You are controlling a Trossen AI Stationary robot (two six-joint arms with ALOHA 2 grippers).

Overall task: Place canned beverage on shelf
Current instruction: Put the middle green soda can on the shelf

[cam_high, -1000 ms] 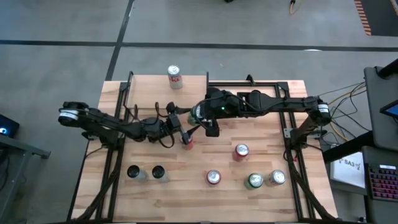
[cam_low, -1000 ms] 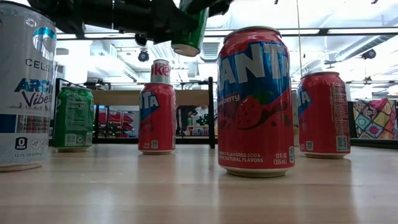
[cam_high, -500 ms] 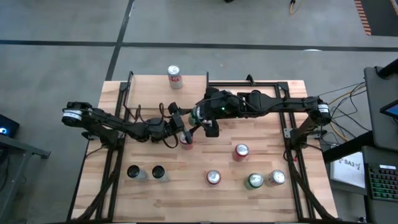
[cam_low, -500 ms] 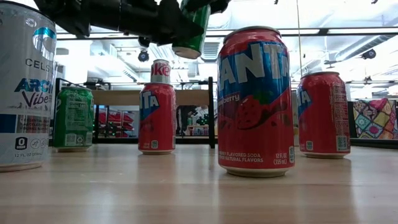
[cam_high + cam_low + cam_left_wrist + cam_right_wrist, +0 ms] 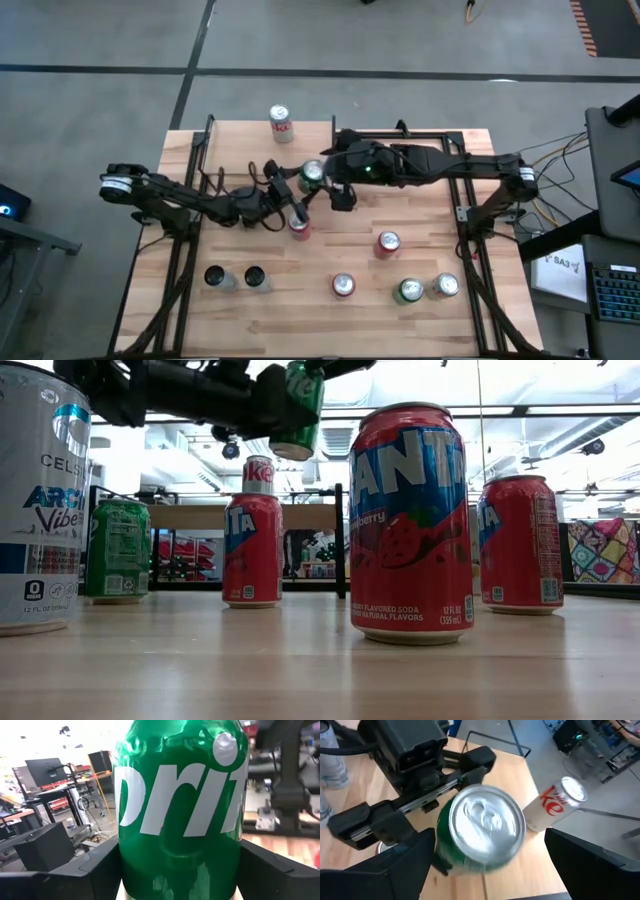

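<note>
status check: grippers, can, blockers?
Left gripper shut on green can, held above the table. Right gripper open, just beside it. Shelf holds Diet Coke can.

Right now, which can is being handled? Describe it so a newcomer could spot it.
Start at the shelf along the table's far edge, where a silver Diet Coke can stands. Just in front, above mid-table, the left tool grips a green Sprite can, with the open right tool beside it. It is the only can off the table.

Nine cans (image 5: 312,173), two arms (image 5: 180,200), one shelf (image 5: 240,140).
</note>
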